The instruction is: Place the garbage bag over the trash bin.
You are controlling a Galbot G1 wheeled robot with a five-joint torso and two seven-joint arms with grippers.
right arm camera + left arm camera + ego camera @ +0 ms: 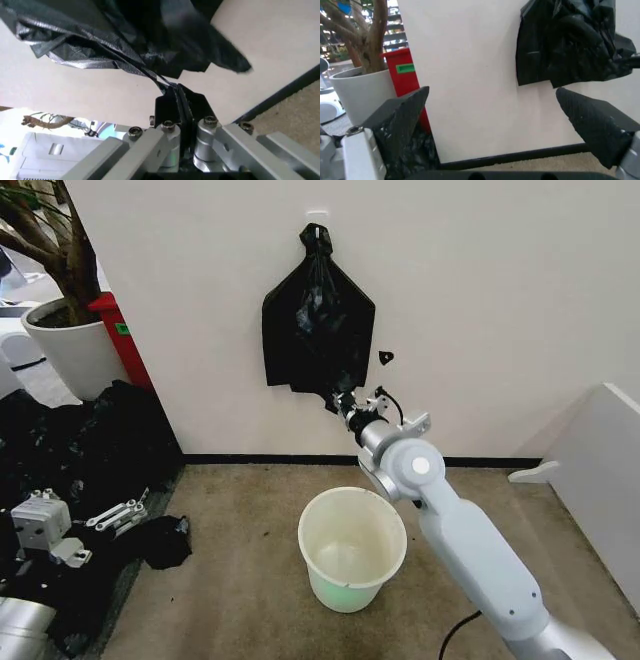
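While hanging upper centre, garbage bag (318,330) is pinched by right gripper (341,399).
Left gripper (495,112) gapes wide; its body is cut off lower left; trash bin (352,548) stands below.

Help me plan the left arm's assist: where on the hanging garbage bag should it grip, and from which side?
Probably the free lower left corner of the garbage bag, approached from the front-left. The right end effector is shut on the lower right edge, while the top hangs knotted at the wall. The left end effector is open.
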